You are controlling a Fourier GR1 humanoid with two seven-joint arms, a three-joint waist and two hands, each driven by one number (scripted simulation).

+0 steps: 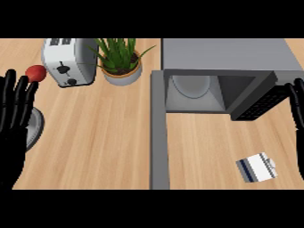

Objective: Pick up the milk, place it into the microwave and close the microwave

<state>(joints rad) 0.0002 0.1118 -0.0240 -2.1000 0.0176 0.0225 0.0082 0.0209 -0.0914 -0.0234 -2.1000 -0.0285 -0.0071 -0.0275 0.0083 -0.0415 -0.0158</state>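
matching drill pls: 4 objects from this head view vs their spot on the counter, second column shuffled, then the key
1. milk carton
2. toaster
3. potted plant
4. microwave

A. far left, beside a red ball
B. far right, door open
C. near right, lying in front of the microwave
D. far centre, between toaster and microwave

Pairs: 1-C, 2-A, 3-D, 4-B
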